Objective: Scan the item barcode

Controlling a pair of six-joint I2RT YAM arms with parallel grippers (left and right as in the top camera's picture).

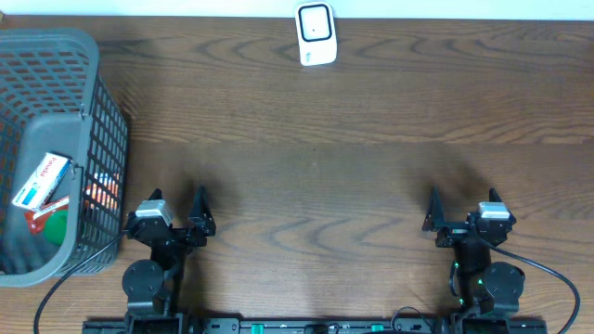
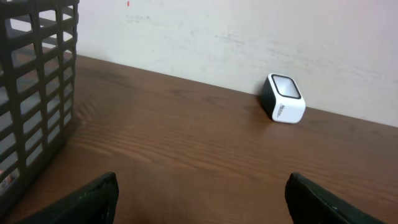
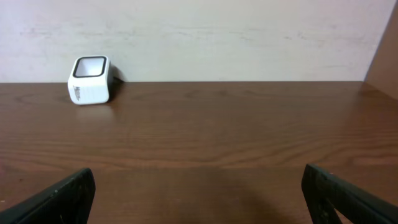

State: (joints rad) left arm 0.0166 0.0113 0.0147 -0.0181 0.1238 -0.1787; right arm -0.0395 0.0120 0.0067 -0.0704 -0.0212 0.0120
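A white barcode scanner with a dark window stands at the table's far edge by the wall; it also shows as the scanner in the left wrist view and the scanner in the right wrist view. A white and blue item box lies in the grey basket at the left, beside red and green items. My left gripper is open near the front edge, right of the basket, holding nothing. My right gripper is open at the front right, also with nothing in it.
The basket wall fills the left of the left wrist view. A pale wall runs behind the brown wooden table. Cables trail from both grippers at the front edge.
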